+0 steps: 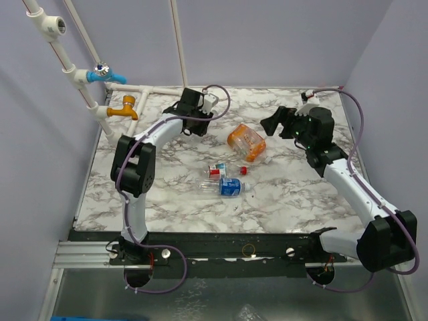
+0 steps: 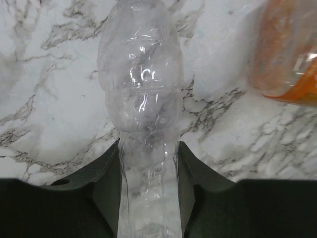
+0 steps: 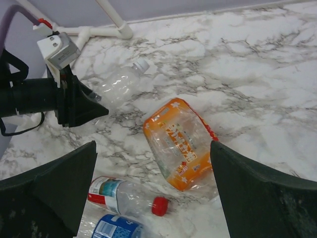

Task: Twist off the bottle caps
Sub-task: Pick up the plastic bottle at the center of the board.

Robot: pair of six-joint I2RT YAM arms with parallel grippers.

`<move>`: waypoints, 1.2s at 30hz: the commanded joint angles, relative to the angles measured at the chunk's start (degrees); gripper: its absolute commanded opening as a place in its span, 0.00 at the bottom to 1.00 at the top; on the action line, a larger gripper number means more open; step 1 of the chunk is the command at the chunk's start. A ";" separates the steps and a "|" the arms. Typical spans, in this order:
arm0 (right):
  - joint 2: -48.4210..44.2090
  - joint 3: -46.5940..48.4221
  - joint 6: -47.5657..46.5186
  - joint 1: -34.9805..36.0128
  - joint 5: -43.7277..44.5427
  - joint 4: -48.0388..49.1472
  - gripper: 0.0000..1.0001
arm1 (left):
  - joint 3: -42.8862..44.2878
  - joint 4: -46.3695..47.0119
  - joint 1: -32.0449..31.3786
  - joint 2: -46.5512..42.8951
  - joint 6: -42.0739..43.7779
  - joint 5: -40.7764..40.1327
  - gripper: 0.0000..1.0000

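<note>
My left gripper [image 2: 148,148] is shut on the plain clear bottle [image 2: 141,89], with a finger pressed against each side of it at the back of the table. The bottle's white cap [image 3: 142,64] points away from the gripper. An orange squat bottle [image 1: 246,142] lies on its side at the table's middle. Nearer the front lie a red-labelled bottle [image 1: 219,170] with a red cap [image 3: 159,206] and a blue-labelled bottle [image 1: 229,187]. My right gripper [image 1: 277,124] hangs open above and to the right of the orange bottle [image 3: 181,144], holding nothing.
White pipes with a yellow tap [image 1: 124,107] and a blue valve [image 1: 101,73] stand at the back left corner. Purple walls close in the marble table [image 1: 301,194] on three sides. The left arm [image 1: 137,160] stretches along the table's left side.
</note>
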 commanded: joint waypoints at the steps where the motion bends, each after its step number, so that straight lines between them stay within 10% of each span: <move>1: 2.41 6.68 1.14 3.36 -1.38 -1.88 1.00 | -1.36 -2.55 0.05 -13.40 -1.16 10.65 0.17; 11: 2.25 19.16 7.46 8.06 -9.45 0.61 1.00 | -11.30 -5.60 -0.73 -34.33 -2.93 30.00 0.16; 31: 6.50 22.74 20.31 13.20 -7.97 -4.04 0.91 | -22.36 5.56 -3.94 -50.67 -2.49 30.84 0.11; 36: 7.41 23.21 22.15 14.99 -8.54 -1.14 0.72 | -23.28 6.77 -3.99 -50.80 -3.27 30.73 0.11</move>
